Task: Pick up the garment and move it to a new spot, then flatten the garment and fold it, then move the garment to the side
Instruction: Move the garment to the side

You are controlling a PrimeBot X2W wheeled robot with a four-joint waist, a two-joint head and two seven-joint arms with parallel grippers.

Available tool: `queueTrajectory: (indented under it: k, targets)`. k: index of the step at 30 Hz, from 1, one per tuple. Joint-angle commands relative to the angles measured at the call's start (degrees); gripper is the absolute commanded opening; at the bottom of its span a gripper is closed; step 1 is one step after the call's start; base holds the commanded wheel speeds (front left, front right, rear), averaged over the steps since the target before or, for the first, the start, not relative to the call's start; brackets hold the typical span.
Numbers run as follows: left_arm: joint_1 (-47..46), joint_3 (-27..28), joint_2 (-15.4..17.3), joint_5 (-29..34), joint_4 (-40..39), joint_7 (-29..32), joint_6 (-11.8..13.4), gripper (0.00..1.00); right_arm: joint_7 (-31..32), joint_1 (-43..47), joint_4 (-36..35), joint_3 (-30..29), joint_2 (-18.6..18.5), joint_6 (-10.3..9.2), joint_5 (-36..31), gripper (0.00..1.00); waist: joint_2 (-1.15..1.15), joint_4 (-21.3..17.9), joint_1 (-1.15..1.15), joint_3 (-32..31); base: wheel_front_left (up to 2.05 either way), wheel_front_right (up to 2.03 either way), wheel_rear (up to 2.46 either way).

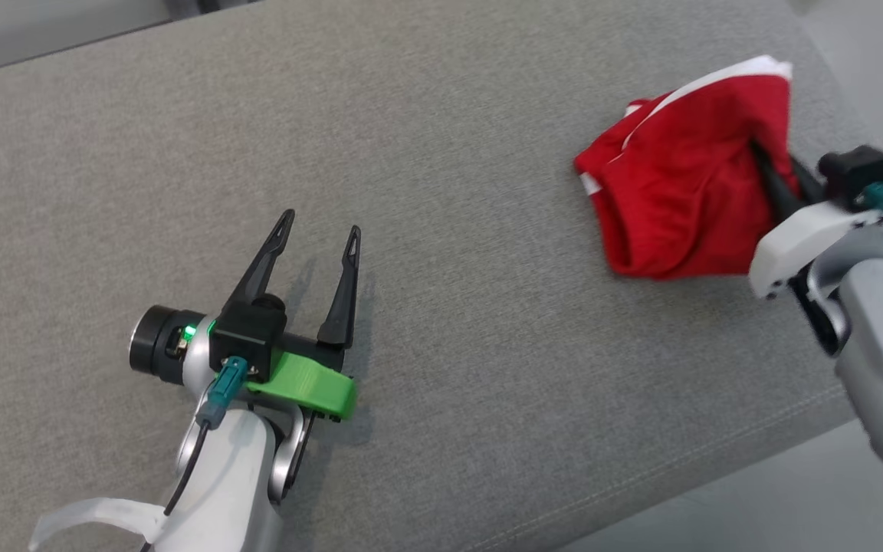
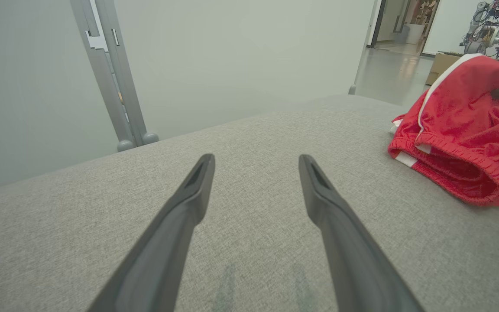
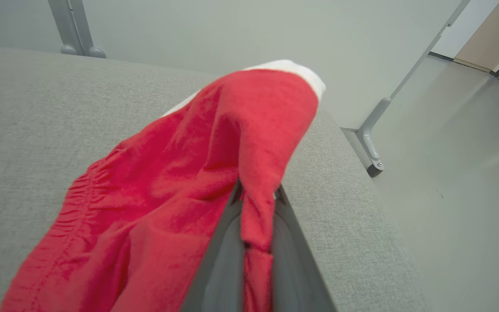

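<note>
Pinching a fold of the red garment between jaws drawn almost together, my right tool holds it bunched near the right end of the grey worktop. Its white-trimmed upper edge is raised while the elastic waistband rests on the surface. I judge this grip suits setting it aside at the right end. My left tool hovers spread wide, holding nothing, well apart from the cloth, probably idle while it is moved aside.
</note>
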Motion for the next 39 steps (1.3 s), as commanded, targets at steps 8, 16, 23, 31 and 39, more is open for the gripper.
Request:
queueTrajectory:
  k: [8, 16, 23, 31, 39]
  targets:
    - [-3.2, 0.56, 0.52, 2.25, -3.11, -0.16, -0.64, 1.0, -0.01, -11.7, 8.35, -4.59, -7.84, -0.09, -3.66, 0.0, 0.0, 12.41, 0.0, 13.82, 0.0, 0.0, 0.0]
    - [-3.11, 1.33, 1.07, 3.01, -5.21, -0.16, -0.21, 1.0, -0.01, -16.71, 16.71, -14.31, -14.03, -0.09, -11.77, 0.0, 0.0, 14.5, 0.0, 16.29, 0.0, 0.0, 0.0]
    - [-3.06, 1.87, 1.13, 3.09, -5.47, -0.04, 0.01, 1.0, -0.01, -16.14, 16.92, -25.62, -15.53, -0.09, -23.09, 1.0, 0.0, 14.76, 0.0, 16.35, 0.0, 0.0, 0.0]
    - [-2.1, 1.59, 0.64, 1.68, -4.72, -0.08, 0.05, 1.0, -0.01, -12.23, 9.01, -39.26, -11.28, -0.09, -35.59, 1.0, 0.0, 14.88, 0.0, 11.9, 0.0, 0.0, 0.0]
    - [0.64, 1.93, 0.3, -0.11, -3.03, -0.08, 0.34, 1.0, 0.0, -8.02, -1.62, -32.03, -3.29, -0.09, -30.83, 1.0, 0.0, 14.61, 0.0, 4.42, 0.0, 0.0, 0.0]
